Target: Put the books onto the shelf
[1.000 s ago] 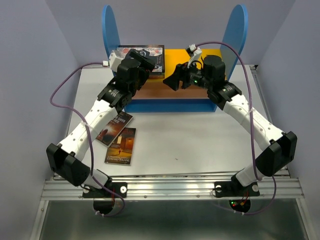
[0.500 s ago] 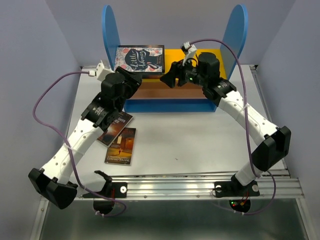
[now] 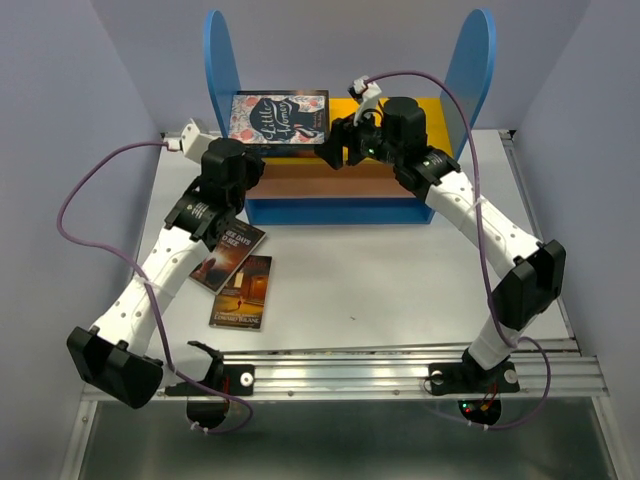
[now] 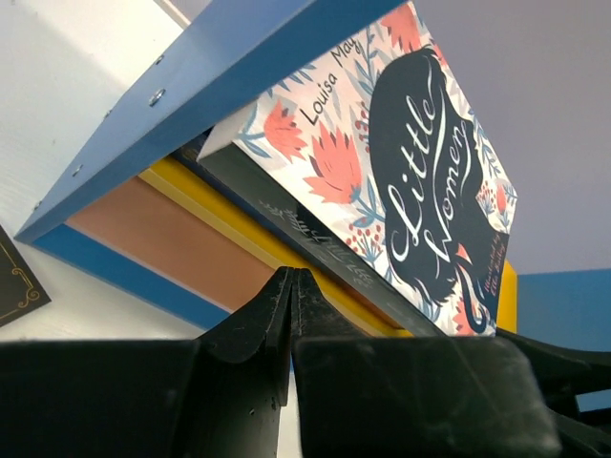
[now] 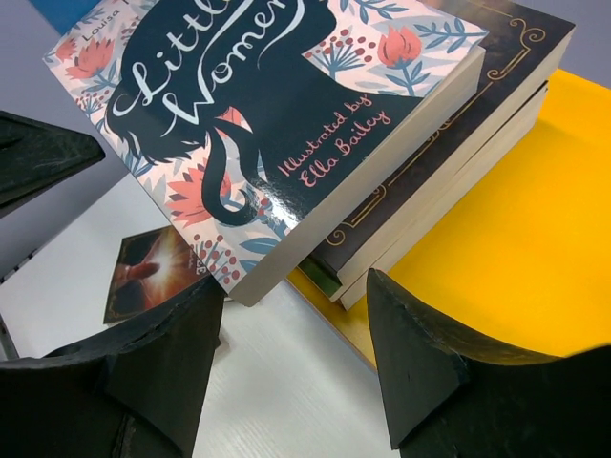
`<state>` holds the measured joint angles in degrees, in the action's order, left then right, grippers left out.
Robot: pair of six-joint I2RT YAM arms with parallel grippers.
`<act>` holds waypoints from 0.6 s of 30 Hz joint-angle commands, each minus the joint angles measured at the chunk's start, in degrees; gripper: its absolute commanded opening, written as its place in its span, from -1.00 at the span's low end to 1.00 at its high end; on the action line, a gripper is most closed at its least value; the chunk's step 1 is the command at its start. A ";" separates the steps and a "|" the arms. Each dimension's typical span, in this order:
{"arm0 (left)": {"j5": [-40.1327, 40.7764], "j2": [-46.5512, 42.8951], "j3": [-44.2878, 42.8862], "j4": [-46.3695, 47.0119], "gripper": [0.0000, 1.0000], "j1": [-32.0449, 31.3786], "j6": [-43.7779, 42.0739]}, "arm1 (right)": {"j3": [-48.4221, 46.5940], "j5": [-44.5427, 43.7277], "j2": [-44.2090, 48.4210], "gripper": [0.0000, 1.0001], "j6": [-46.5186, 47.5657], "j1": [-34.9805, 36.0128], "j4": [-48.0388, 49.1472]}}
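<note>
Both near shelf (image 3: pixel 218 60): L gripper (image 4: pixel 291 277) fingers pressed together, empty; R gripper (image 5: pixel 294 286) spread beside Little Women stack (image 5: pixel 277 105).

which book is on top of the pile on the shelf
The grey floral "Little Women" paperback; the dark-covered books lie under it, and two sunset-cover paperbacks lie on the white table.

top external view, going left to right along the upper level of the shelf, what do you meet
left blue side panel → Little Women book → right gripper → right blue side panel
</note>
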<state>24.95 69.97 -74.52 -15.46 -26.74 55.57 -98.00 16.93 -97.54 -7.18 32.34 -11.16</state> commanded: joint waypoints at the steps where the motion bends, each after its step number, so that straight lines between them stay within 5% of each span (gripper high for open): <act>1: 1.16 -0.63 -2.12 1.93 -0.77 1.25 -1.43 | -3.60 0.55 -0.90 0.33 1.99 0.53 0.96; 18: -0.07 1.13 -5.10 4.65 -0.85 5.38 -4.68 | -3.69 2.85 -1.52 0.15 0.59 0.53 4.39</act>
<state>24.77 70.50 -76.53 -14.39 -22.33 53.32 -98.85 19.05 -98.35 -6.44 32.34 -11.05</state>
